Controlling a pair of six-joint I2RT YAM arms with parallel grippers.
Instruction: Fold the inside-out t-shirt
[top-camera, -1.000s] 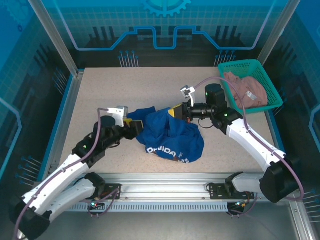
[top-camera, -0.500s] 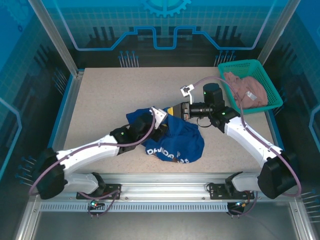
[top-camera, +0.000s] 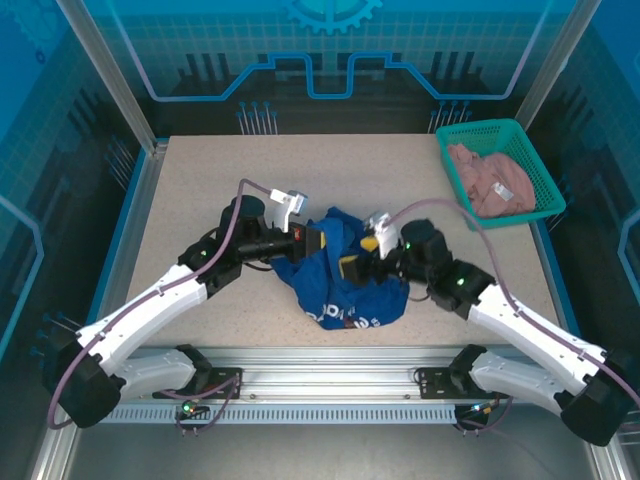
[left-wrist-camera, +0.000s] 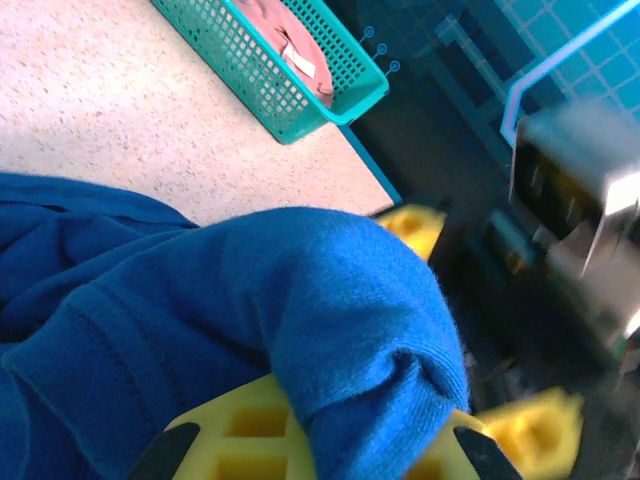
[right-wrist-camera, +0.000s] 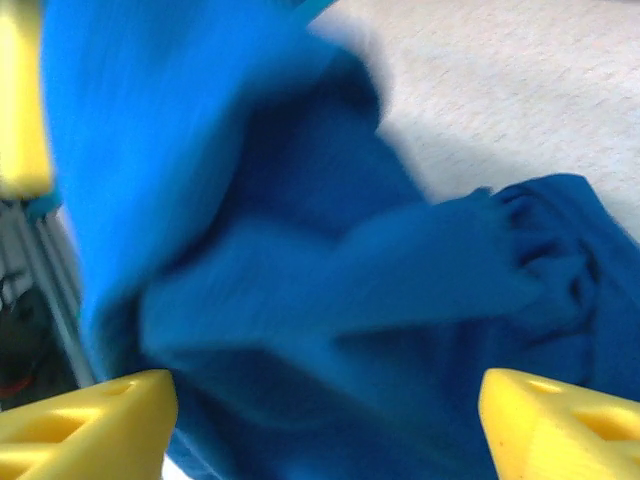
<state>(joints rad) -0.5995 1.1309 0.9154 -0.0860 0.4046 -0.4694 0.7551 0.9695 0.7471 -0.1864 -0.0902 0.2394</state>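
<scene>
The royal blue inside-out t-shirt (top-camera: 350, 285) lies bunched in the middle of the table, with pale print along its near edge. From the left, my left gripper (top-camera: 322, 240) reaches to the shirt's upper left part. In the left wrist view a thick fold of the shirt (left-wrist-camera: 340, 300) is pinched between that left gripper's (left-wrist-camera: 360, 445) yellow jaws. My right gripper (top-camera: 356, 262) sits over the shirt's middle, open. Seen from the right wrist, the right gripper (right-wrist-camera: 325, 425) has its fingertips (right-wrist-camera: 95, 415) far apart over blurred blue cloth (right-wrist-camera: 330, 280), holding nothing.
A teal basket (top-camera: 530, 135) holding a pinkish-beige garment (top-camera: 492, 180) stands at the table's back right corner; it also shows as the basket (left-wrist-camera: 270, 85) in the left wrist view. The speckled table (top-camera: 220, 175) has blue side walls and a metal rail (top-camera: 330, 365) along the near edge.
The left gripper went from open to shut on a shirt fold, and its arm swung up to the shirt's upper left. The right gripper let go, opened and moved toward the near side.
</scene>
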